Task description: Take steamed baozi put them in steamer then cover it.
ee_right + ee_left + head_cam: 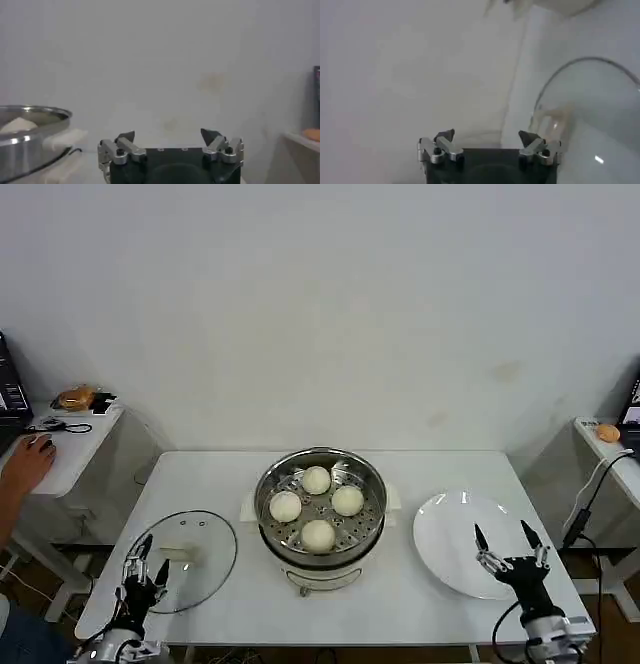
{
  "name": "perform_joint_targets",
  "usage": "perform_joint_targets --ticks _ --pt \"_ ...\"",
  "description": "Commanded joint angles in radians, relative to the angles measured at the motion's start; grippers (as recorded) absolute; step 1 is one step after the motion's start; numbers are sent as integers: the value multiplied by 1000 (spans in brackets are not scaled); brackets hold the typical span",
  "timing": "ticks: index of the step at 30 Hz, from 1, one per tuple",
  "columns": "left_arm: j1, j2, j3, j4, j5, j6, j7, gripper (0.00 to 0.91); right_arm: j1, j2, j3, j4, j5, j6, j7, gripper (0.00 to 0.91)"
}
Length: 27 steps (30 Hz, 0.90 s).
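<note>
The steamer (320, 536), a shiny steel pot on a white base, stands mid-table with several cream-white baozi (317, 480) on its perforated tray. The cover (205, 536), a clear glass lid with a white knob (178, 554), lies flat on the table to the steamer's left. My left gripper (152, 560) is open above the lid's near-left edge, holding nothing. The left wrist view has that gripper (486, 136) open beside the lid (592, 110). My right gripper (502, 534) is open and empty over the plate. In the right wrist view it (167, 135) is open, with the steamer (30, 131) off to one side.
A flat white plate (448, 529) lies right of the steamer. Side tables stand off both ends, each with an orange item (75, 397) (607, 432). A person's hand (25, 464) rests on the left side table. A cable (585, 504) hangs by the right edge.
</note>
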Motion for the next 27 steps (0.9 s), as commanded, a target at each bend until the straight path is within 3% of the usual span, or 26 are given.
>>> perform_joint_targets --ticks 1,24,25,26,27 --pt "-108 35 54 128 105 -9 -1 907 -42 25 25 20 15 9 0 907" --pt "-292 66 142 280 76 -11 12 907 -64 56 19 17 -2 19 1 907" --pt "-293 65 142 282 76 -12 11 756 -67 56 18 18 -1 20 1 907" --pt "-295 63 144 284 76 -13 10 343 -67 57 18 18 -2 20 1 907" --pt "-296 62 144 287 77 -14 8 91 -68 59 17 19 -2 21 1 907"
